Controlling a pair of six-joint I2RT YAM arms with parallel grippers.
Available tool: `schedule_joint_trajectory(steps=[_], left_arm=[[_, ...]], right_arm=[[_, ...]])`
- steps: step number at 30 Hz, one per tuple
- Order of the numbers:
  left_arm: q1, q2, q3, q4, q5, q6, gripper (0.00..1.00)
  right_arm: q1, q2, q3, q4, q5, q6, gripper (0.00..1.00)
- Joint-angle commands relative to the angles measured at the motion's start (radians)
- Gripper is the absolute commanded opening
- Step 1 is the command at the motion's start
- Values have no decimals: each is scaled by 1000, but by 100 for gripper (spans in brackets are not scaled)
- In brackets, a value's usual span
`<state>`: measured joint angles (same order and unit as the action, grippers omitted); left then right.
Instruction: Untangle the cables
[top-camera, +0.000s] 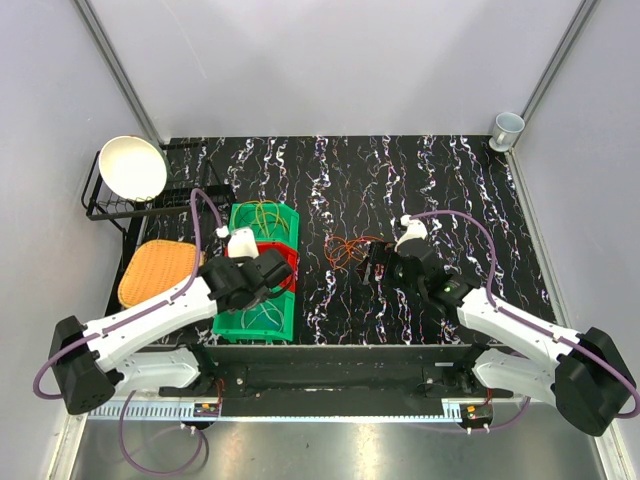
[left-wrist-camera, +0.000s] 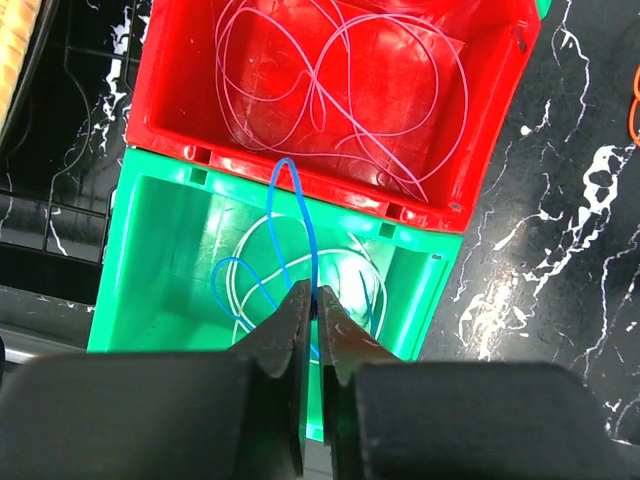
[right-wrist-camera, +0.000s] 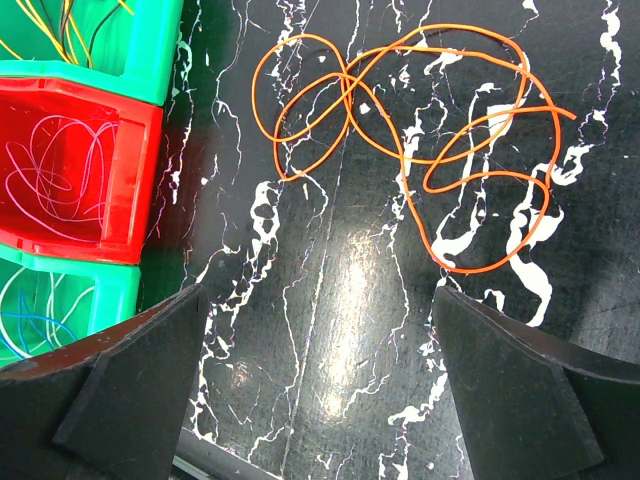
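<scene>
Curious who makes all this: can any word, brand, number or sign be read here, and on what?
No readable text anywhere. The red bin, green bin and mug show no lettering; the fine marks on the rail along the near edge are too small to read.

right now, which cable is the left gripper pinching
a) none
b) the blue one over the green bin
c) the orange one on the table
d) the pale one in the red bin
b: the left wrist view shows the left gripper closed on the blue cable, looping up over the green bin; the orange cable lies loose on the table.
</scene>
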<state>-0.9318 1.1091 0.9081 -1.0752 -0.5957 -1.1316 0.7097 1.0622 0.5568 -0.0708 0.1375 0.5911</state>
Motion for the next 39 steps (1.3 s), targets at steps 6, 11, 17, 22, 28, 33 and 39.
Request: schedule_joint_trajectory(steps=[6, 11, 17, 22, 28, 33, 39], left_arm=[[-1, -130, -116, 1, 74, -85, 1], [1, -132, -173, 29, 105, -99, 2], [1, -60, -180, 83, 134, -77, 7], [1, -81, -134, 74, 125, -42, 33], [-1, -109, -55, -6, 123, -27, 54], [-1, -92, 58, -78, 125, 1, 63], [-1, -40, 184, -78, 103, 100, 77]], right_arm=[[-1, -18, 22, 48, 13, -5, 100], [-1, -11, 25, 48, 11, -5, 100], [-1, -13, 26, 46, 10, -4, 100], [-1, -8, 26, 46, 10, -4, 100], [-1, -8, 26, 46, 10, -5, 100], [-1, -7, 29, 46, 11, -4, 100], [-1, -30, 17, 43, 33, 6, 99]])
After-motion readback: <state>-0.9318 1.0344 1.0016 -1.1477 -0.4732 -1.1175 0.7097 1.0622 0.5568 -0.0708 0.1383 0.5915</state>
